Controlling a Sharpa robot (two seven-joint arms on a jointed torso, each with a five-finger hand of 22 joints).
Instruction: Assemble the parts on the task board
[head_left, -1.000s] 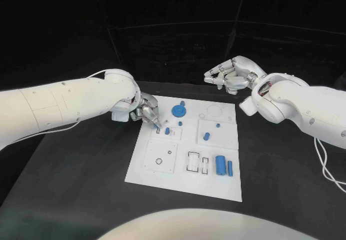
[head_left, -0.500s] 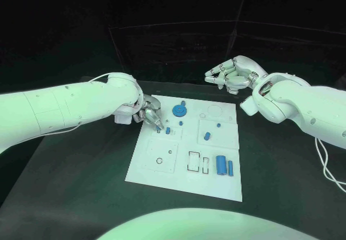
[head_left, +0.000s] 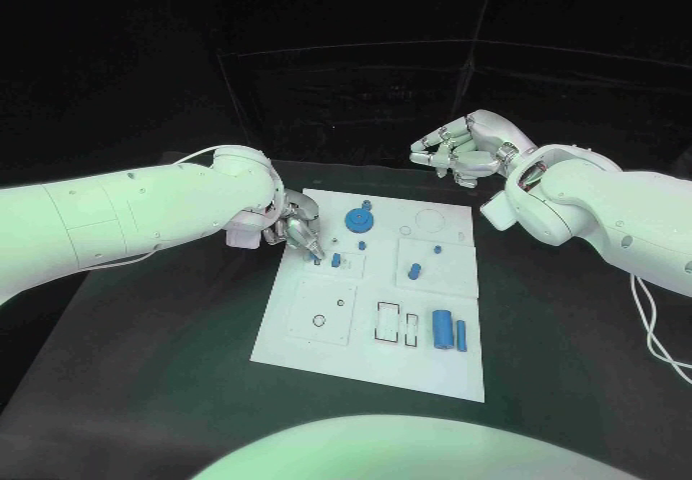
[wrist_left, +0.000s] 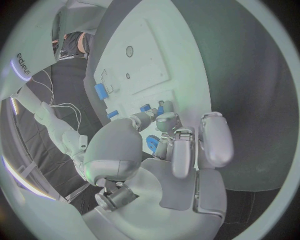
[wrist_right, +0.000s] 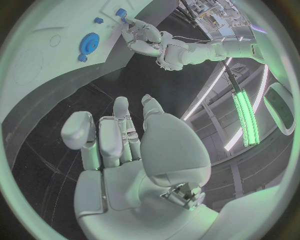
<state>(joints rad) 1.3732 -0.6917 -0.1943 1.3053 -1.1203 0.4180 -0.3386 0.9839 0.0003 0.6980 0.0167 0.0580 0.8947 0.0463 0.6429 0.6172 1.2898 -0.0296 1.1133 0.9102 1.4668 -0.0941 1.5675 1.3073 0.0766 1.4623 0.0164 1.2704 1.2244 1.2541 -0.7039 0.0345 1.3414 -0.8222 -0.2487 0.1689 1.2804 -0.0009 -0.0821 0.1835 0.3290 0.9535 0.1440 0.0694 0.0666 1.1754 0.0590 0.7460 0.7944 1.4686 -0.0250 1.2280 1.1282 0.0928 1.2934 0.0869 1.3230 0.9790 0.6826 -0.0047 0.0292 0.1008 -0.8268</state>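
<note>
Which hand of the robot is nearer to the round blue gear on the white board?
Left. The left hand sits at the task board's left edge, just beside the round blue gear. The right hand hovers beyond the board's far edge, farther from it.

Your head camera looks down from above at the task board (head_left: 378, 290), which lies at centre. Each wrist camera sits close behind its own fingers; both share the board with the head view.
</note>
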